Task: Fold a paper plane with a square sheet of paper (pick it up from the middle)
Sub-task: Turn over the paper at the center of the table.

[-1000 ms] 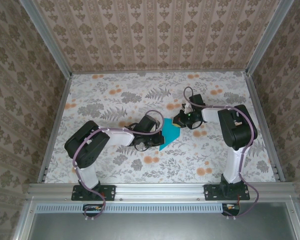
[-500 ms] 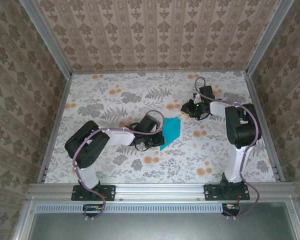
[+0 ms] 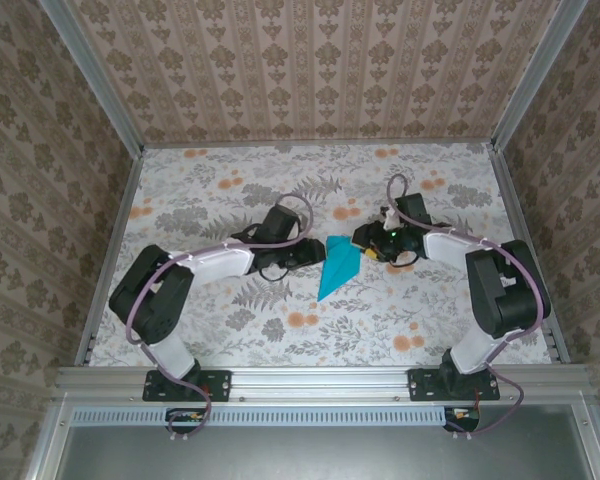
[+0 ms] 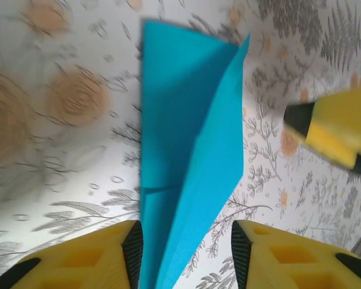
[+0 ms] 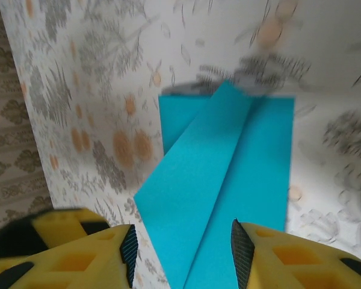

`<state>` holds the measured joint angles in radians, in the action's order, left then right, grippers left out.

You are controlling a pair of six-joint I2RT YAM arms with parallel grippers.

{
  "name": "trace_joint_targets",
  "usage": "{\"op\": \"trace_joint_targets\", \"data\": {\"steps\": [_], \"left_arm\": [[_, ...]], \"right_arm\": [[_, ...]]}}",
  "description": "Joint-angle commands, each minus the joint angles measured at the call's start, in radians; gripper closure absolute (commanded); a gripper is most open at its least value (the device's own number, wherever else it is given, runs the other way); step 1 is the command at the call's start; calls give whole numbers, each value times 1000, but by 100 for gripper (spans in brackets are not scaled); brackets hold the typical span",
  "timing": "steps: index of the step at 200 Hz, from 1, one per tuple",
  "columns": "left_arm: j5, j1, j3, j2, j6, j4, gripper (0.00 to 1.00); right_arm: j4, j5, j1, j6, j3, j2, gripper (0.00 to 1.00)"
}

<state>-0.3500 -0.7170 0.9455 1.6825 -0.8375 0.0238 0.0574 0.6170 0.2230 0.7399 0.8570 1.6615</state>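
"The paper plane (image 3: 338, 267), where does it lie?"
"Flat on the floral table (image 3: 230, 200), between the two claws, a teal folded dart."
"And the left gripper (image 4: 185, 241)?"
"Its fingers stand apart, gripping nothing; the plane (image 4: 186, 150) runs out ahead from between them."
"The right gripper (image 5: 182, 247)?"
"Also spread, holding nothing, with the paper (image 5: 228, 180) just beneath and ahead of its fingertips."

- The table (image 3: 230, 190), covered in grey leaves and orange blooms, is carrying one loose item.
- The folded teal-blue paper (image 3: 338, 266) is lying near the middle, its narrow tip pointing toward the near edge.
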Motion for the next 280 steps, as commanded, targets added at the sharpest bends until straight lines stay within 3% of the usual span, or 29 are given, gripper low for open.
{"op": "trace_joint_targets", "data": {"steps": [1,23,129,261,280], "left_arm": [[48,28,3,-33,24,65,45],[82,47,-12,-58,34,88,34],[236,100,-109,-218,61,145,0],[149,164,-165,-269,29,118,0],[118,169,-175,-274,19,97,0]], "right_arm": [[-13,-13,41,35,7,21,51],[-21,-21,65,44,29,65,51],[10,-26,109,51,92,169,53],[-259,45,147,129,-24,186,65],[-285,45,147,138,-29,193,74]]}}
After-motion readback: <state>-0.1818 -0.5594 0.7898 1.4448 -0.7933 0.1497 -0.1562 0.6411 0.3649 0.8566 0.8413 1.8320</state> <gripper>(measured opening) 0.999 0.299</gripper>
